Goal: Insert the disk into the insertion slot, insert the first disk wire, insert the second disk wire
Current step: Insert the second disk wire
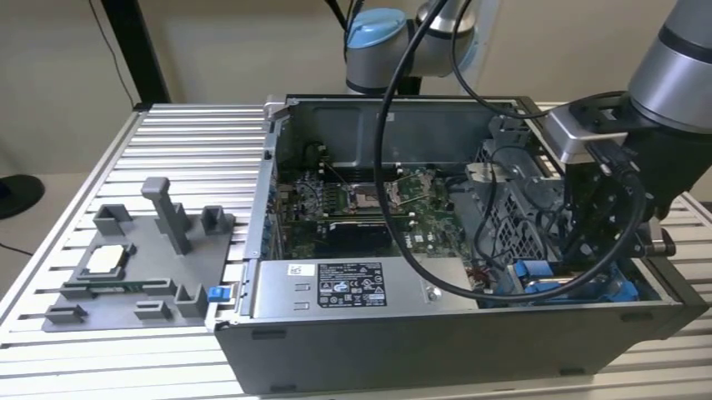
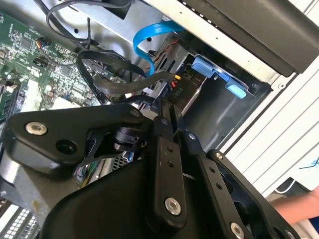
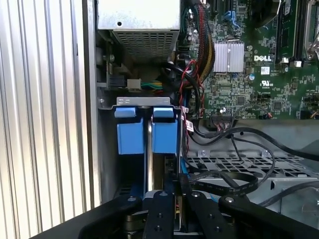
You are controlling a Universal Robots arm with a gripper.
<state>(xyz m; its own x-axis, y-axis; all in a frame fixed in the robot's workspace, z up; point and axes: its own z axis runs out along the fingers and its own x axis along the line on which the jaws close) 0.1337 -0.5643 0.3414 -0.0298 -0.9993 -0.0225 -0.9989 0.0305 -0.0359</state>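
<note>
We saw the arm reach down into the open computer case (image 1: 445,342) on the ribbed metal tabletop (image 1: 189,150), its claw (image 3: 175,199) lowered into the corner at the exterior view's right, nearest the camera. In both wrist views the claw's fingers (image 2: 164,164) stood close together around a thin edge; we could not tell for certain what they pinched, nor how firmly. Just past the fingertips in the first wrist view lay the insertion slot (image 3: 107,149), a grey metal bay hard against the case wall, with two bright blue tabs (image 3: 147,132) side by side at its far edge. A narrow silvery edge ran down between those tabs toward the claw; it may have been the disk, though we could not tell. Room was tight: the case wall hemmed the bay on one side, and loose black cables (image 3: 234,174) and a perforated metal cage (image 3: 239,162) crowded the other. A blue flat cable (image 2: 149,35) curled above the bay in the second wrist view. Beyond it lay the green motherboard (image 3: 259,59). A grey fixture tray (image 1: 133,267) sat well apart on the tabletop.
</note>
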